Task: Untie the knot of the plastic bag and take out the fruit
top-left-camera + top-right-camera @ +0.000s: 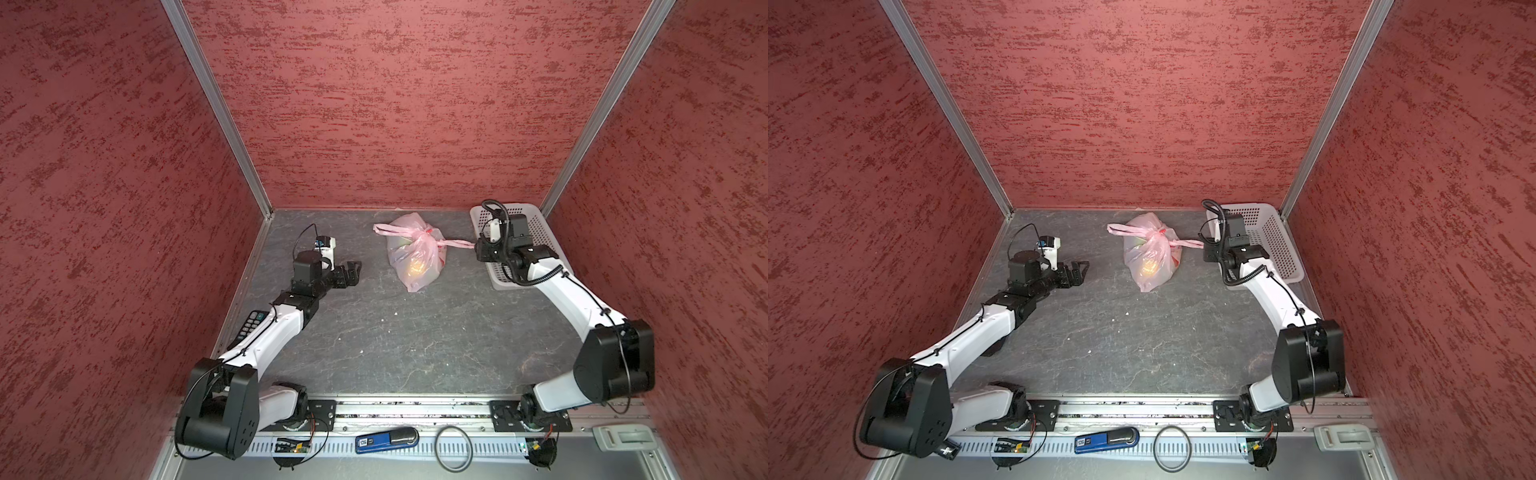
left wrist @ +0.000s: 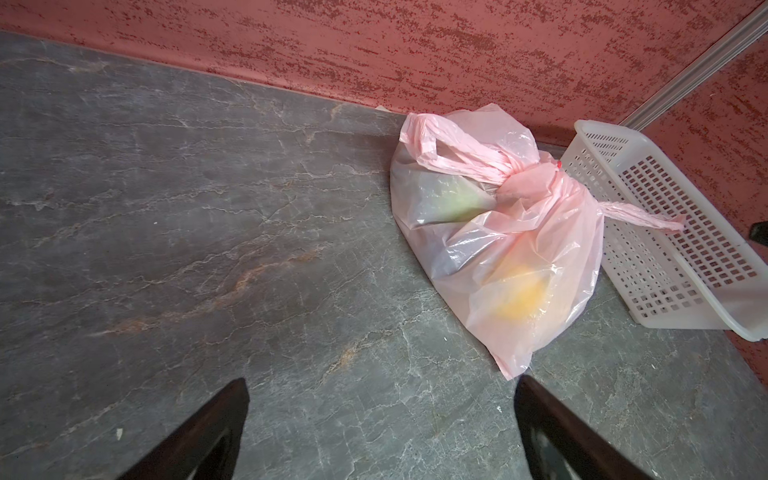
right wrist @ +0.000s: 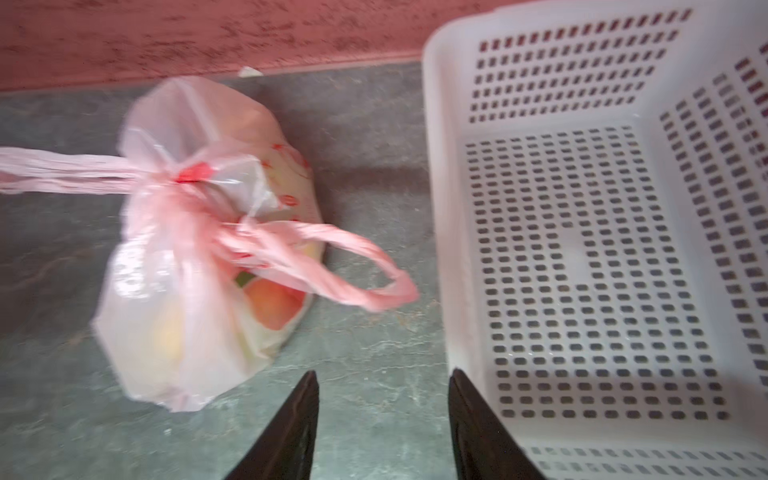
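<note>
Red-textured walls enclosed a grey stone-look table [image 1: 395, 340]. In both top views the plastic bag [image 1: 415, 257] was seen near the far edge, beside the white basket [image 1: 536, 224] in the far right corner. The left gripper [image 1: 353, 270] was placed well apart from it, the right gripper [image 1: 478, 249] just beside a loose strap end [image 1: 459, 243]. In the left wrist view the left jaws were spread wide and empty, the knot [image 2: 536, 174] was found tied, and the fruit [image 2: 519, 295] was shut inside. In the smeared right wrist view the right jaws were parted on nothing. Untying and unloading were judged not yet done; the fruit could not be counted
</note>
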Robot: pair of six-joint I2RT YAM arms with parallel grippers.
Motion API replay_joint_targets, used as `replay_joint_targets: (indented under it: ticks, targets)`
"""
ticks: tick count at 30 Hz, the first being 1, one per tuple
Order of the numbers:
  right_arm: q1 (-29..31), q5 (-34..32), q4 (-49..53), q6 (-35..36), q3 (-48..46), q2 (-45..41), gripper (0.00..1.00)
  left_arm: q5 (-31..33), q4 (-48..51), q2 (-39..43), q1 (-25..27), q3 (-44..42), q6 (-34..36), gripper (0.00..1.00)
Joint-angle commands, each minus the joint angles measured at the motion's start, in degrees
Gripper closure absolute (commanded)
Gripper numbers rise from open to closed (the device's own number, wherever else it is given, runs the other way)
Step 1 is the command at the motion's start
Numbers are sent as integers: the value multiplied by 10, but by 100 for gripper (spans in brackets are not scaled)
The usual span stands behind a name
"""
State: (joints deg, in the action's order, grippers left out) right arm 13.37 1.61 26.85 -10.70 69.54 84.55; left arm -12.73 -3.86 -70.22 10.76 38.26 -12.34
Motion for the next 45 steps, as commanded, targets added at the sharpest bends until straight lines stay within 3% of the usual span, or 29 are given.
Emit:
replay_joint_targets:
  ticks: [1, 6, 13, 21, 29, 34, 40, 45]
  targets:
    - [62, 30, 14, -56, 12, -7, 47, 11, 1, 7, 6, -2, -8, 0]
    - [135, 44, -29, -96, 45, 54, 43, 16, 1, 3, 12, 0, -10, 0]
    - [162, 40, -46, -112, 165, 198, 42, 22, 8, 5, 12, 5, -10, 0]
    - [169, -9, 28, -126, 287, 317, 52, 34, 18, 23, 12, -5, -9, 0]
    - [195, -101, 131, -104, 353, 367, 65, 37, 20, 26, 10, -6, -7, 0]
    - [203, -142, 146, -112, 341, 369, 62, 38, 16, 21, 10, -7, -8, 0]
    - [209, -199, 150, -127, 334, 343, 38, 36, 17, 19, 11, -4, -9, 0]
    - [210, -223, 131, -134, 307, 314, 36, 39, 17, 21, 11, -6, -10, 0]
